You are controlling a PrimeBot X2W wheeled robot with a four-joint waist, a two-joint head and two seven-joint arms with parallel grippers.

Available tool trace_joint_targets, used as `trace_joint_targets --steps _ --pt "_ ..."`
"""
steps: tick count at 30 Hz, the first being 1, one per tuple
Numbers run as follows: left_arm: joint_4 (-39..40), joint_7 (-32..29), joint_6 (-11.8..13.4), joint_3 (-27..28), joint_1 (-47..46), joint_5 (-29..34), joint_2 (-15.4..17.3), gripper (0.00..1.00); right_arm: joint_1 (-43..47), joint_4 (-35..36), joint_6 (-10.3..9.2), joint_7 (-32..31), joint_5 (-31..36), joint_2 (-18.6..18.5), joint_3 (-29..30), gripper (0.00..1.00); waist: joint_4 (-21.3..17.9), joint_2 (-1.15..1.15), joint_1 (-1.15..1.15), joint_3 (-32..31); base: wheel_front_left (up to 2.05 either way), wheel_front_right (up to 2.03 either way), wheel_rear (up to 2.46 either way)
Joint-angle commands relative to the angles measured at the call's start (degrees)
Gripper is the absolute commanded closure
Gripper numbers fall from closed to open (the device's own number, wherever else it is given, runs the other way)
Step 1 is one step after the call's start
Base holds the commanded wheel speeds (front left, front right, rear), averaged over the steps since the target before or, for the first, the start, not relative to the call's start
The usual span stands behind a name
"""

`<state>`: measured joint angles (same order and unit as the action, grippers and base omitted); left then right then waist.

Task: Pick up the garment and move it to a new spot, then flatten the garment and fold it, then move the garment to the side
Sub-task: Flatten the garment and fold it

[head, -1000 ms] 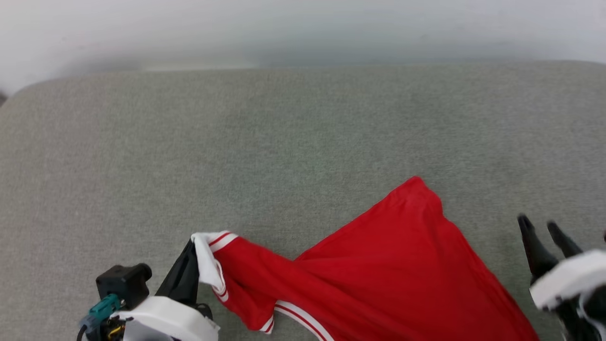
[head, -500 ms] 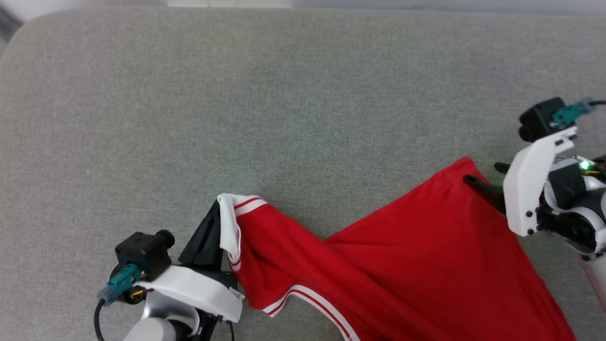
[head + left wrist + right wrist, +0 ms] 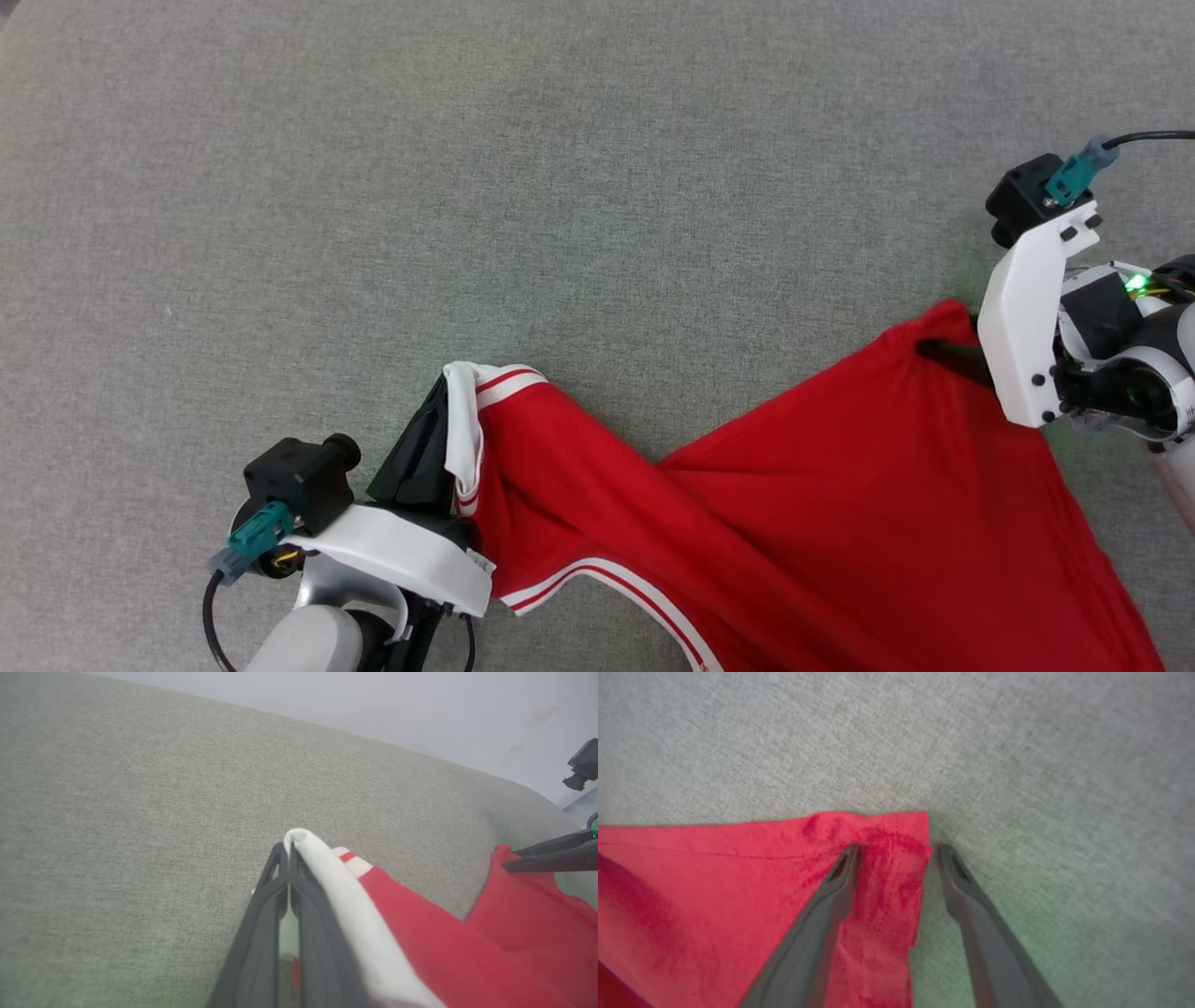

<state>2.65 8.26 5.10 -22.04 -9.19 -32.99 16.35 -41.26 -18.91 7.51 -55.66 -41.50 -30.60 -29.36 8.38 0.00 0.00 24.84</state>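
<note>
as one garment sprawls, two grippers touch it.

Grey woven fabric surface, rounded far edge; pale scuffed wall behind.

Robot's left arm: a curved white wrist shell carries a boxy black camera with a teal connector and a looping black cable, and the left gripper has long, tapering dark-grey fingers. On the right arm, a flat white plate is dotted with small dark screws, and a green light glows on the black-and-silver wrist behind it.
</note>
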Motion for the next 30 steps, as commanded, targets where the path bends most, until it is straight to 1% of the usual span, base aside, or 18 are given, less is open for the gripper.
trace_joint_targets --steps 1,5,8,13,16,21,26,30 --pt "-0.2 0.4 -0.1 -0.1 -0.7 0.0 0.1 1.00 4.1 -3.5 -0.04 -1.3 -0.9 0.7 -3.3 1.00 0.0 0.00 0.00 -0.1 0.00 0.00 0.00" --pt "-0.4 0.4 0.1 0.3 -0.6 -0.1 0.6 1.00 1.4 -2.9 -0.04 2.0 -1.7 1.2 -2.8 1.00 -0.3 0.00 0.00 -1.3 0.00 0.00 0.00" --pt "0.0 0.2 0.5 0.8 -0.7 0.2 1.4 1.00 -1.0 -2.5 -0.05 6.2 -1.3 1.3 -0.5 1.00 -0.8 0.00 0.00 -2.9 0.00 0.00 0.00" --pt "1.1 -1.3 0.6 1.7 -2.6 1.3 4.1 1.00 -3.4 -2.7 -0.05 13.2 1.4 2.3 4.3 1.00 -2.5 0.00 0.00 -6.3 0.00 0.00 0.00" --pt "1.8 -2.7 0.2 2.6 -5.5 2.0 6.1 1.00 -4.5 -2.9 -0.04 16.3 3.9 3.2 7.6 1.00 -4.0 0.00 0.00 -8.1 0.00 0.00 0.00" --pt "1.2 -4.9 -0.9 4.4 -12.6 1.8 8.3 1.00 -6.7 -4.1 -0.04 20.2 7.7 5.3 12.2 1.00 -6.7 0.00 0.00 -10.5 0.00 0.00 0.00" --pt "-2.6 -7.9 -2.3 5.0 -22.2 0.9 8.5 1.00 -10.2 -4.9 -0.04 22.4 10.0 7.2 14.5 1.00 -9.0 0.00 0.00 -11.4 0.00 0.00 0.00" --pt "-7.9 -11.1 -3.6 4.9 -31.6 0.5 8.3 1.00 -14.7 -6.0 -0.05 24.5 11.9 8.0 16.0 1.00 -10.1 0.00 0.00 -10.7 0.00 0.00 0.00"
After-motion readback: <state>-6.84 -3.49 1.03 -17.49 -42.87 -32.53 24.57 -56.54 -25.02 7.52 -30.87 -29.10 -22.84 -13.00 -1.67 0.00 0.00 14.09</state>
